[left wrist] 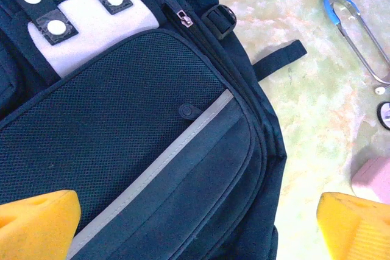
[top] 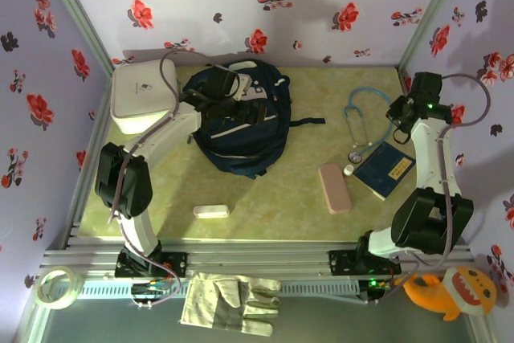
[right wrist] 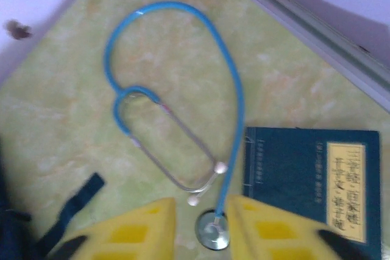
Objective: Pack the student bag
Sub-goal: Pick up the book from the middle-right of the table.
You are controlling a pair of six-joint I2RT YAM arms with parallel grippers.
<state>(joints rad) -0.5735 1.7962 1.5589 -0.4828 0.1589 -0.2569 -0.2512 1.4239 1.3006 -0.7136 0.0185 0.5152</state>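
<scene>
Lying apparently under left hand [left wrist: 196,228]: bag [left wrist: 122,132]

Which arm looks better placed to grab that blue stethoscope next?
The right. Its gripper hangs open directly above the stethoscope, whose round end shows between the fingers. The left gripper is open over the student bag, away from it.

The top camera looks steeply down from high above the near edge, taking in the whole bench [top: 305,190]. The left wrist camera faces down close over the backpack [left wrist: 122,144], and the right wrist camera close over the stethoscope [right wrist: 177,89], which both catch.
</scene>
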